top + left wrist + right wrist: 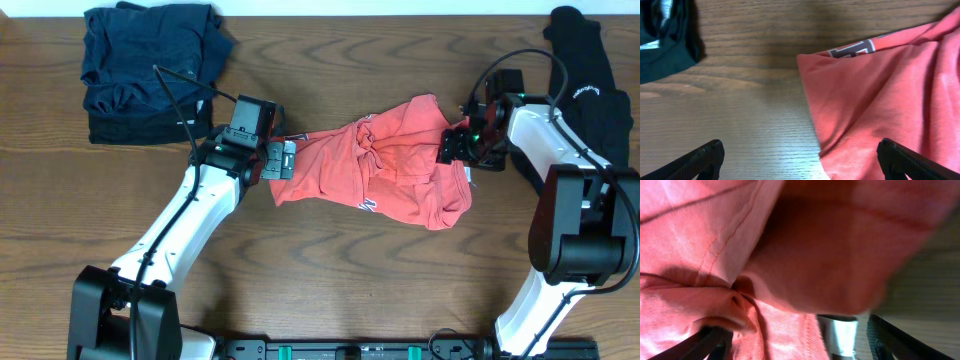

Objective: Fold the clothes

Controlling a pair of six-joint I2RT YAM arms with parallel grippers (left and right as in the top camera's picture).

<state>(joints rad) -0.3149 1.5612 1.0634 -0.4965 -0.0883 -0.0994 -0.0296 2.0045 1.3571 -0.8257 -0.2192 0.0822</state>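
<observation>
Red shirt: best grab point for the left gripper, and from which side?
Grip the shirt at its left edge, near the lettered corner, coming from the left. That edge lies flat on the table, facing the open left gripper; the middle is bunched up.

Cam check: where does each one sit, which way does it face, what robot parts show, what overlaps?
Overhead: fixed above the table, looking straight down; both arms, left pincer, right pincer, coral-red T-shirt between them.
Left wrist: on the left arm, facing down at the T-shirt's edge and a dark garment; own fingertips at the bottom corners.
Right wrist: on the right arm, close on T-shirt folds; own fingertips at bottom.
Shared: the T-shirt shows in all three.
</observation>
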